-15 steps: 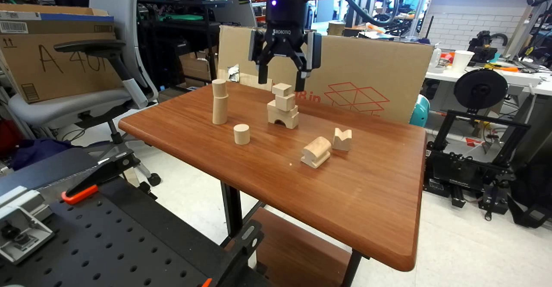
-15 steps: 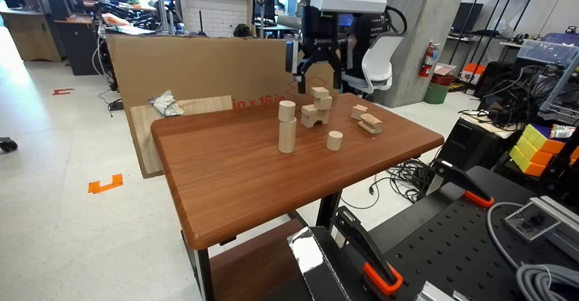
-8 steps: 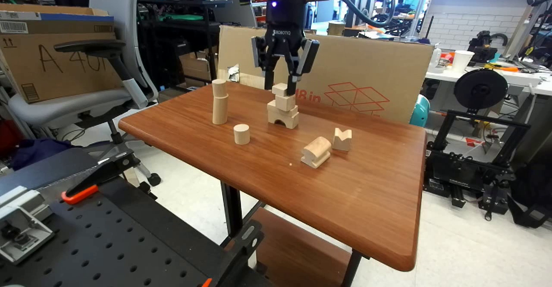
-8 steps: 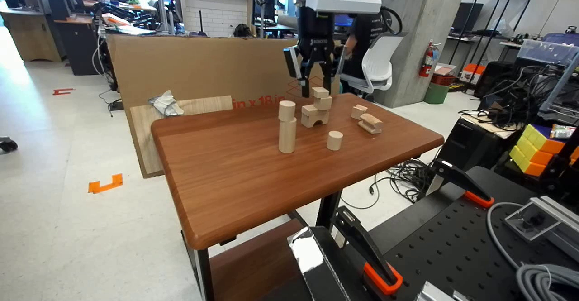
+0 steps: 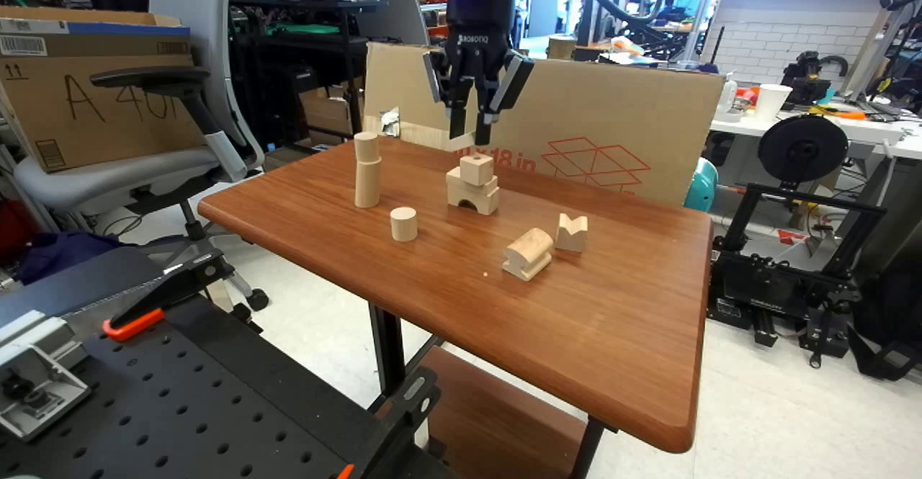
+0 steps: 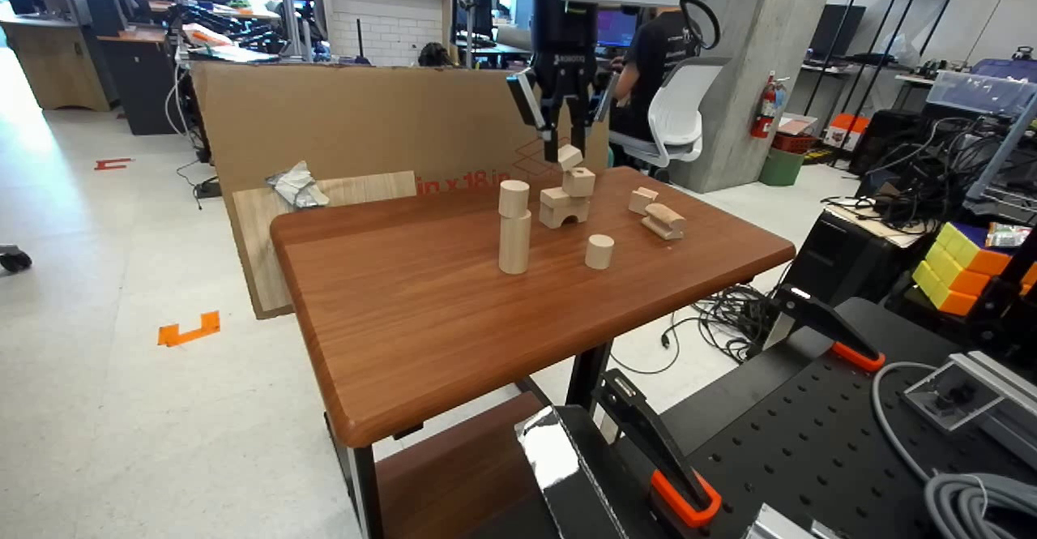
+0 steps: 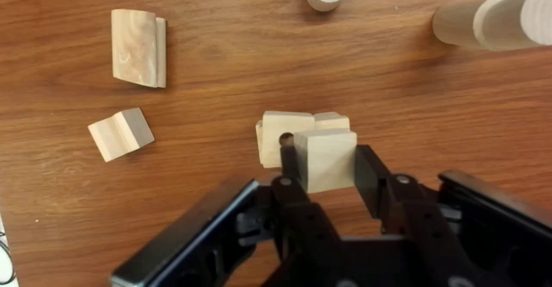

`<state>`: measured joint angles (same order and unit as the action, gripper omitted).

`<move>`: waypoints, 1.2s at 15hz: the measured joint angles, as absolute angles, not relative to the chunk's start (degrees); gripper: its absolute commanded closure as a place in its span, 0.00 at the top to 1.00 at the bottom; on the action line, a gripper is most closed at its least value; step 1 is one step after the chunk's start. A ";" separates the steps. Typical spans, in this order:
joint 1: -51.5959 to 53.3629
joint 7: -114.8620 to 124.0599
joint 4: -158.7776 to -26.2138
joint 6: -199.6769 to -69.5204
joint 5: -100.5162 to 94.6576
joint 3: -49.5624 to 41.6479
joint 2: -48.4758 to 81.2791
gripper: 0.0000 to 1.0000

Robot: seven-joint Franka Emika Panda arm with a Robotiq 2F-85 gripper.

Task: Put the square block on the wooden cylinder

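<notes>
My gripper [image 5: 470,131] is shut on the square block [image 6: 569,157], a small plain pale-wood piece. The block tilts between the fingers, just above the stack it topped. In the wrist view the square block [image 7: 331,161] sits between both finger pads, one edge lower than the other. Below it rests a pale cube with a round hole [image 5: 476,171], on top of an arch-shaped block [image 5: 464,192]. The wooden cylinder [image 5: 368,184] stands upright apart from that stack, with a shorter round piece [image 5: 366,148] on its top; in the wrist view the wooden cylinder [image 7: 457,23] shows at upper right.
On the table [image 5: 612,335] a short stubby round piece [image 5: 404,225] stands between the wooden cylinder and the front edge. A rounded, grooved block [image 5: 528,254] and a notched block [image 5: 571,233] lie close together. Upright cardboard [image 5: 612,119] borders the table's back.
The open jaws came in around the stack's top block and shut on it. The gripper has since risen a little, and the block has come up with it and tilted.
</notes>
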<state>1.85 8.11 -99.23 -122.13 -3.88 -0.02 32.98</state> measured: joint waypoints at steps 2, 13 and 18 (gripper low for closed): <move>1.87 7.43 -99.62 -122.12 -3.05 0.45 31.45 0.12; 1.21 0.62 -110.94 -120.20 1.98 2.31 19.54 0.12; 1.47 -2.50 -112.30 -120.20 4.48 3.96 19.51 0.12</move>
